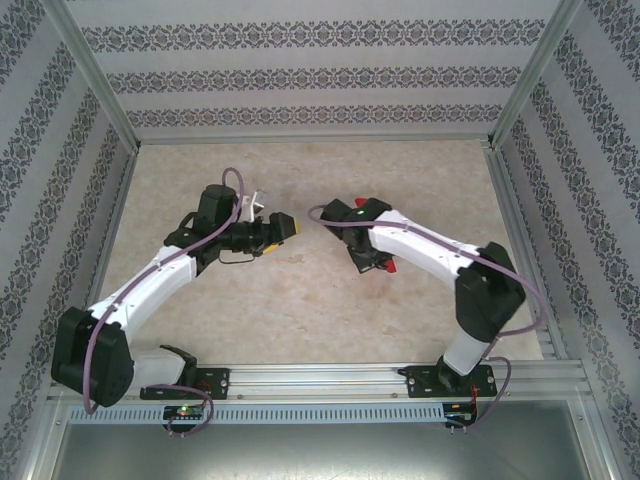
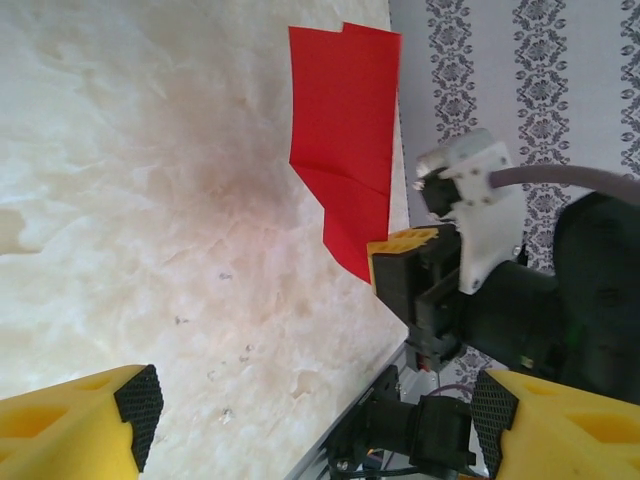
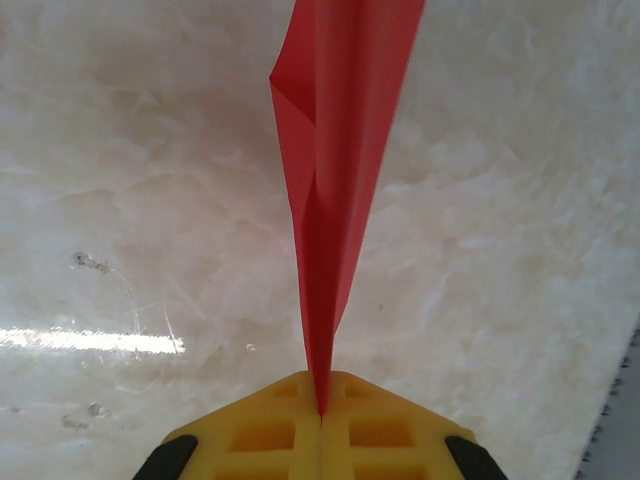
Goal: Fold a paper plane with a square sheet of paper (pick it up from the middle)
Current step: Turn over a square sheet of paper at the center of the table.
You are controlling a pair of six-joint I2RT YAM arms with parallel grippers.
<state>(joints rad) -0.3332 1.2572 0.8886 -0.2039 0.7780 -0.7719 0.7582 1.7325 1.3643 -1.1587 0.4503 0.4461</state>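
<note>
The red paper plane [image 3: 335, 150] is a narrow, creased fold standing on edge above the marble table, its lower end pinched in my right gripper [image 3: 321, 408], which is shut on it. From the left wrist view the paper plane [image 2: 345, 130] hangs as a folded red panel with a pointed lower end at the right gripper's yellow fingertip [image 2: 400, 245]. My left gripper [image 2: 315, 420] is open wide with nothing between its fingers and is apart from the paper. From above, the left gripper [image 1: 288, 228] faces the right gripper [image 1: 377, 262], where a bit of red paper [image 1: 390, 266] shows.
The pale marble tabletop [image 1: 300, 300] is bounded by patterned walls [image 1: 320, 80] and an aluminium rail [image 1: 330, 380] along the near edge. The right arm's white wrist housing [image 2: 485, 215] and black links [image 2: 560, 300] sit close to the table edge in the left wrist view.
</note>
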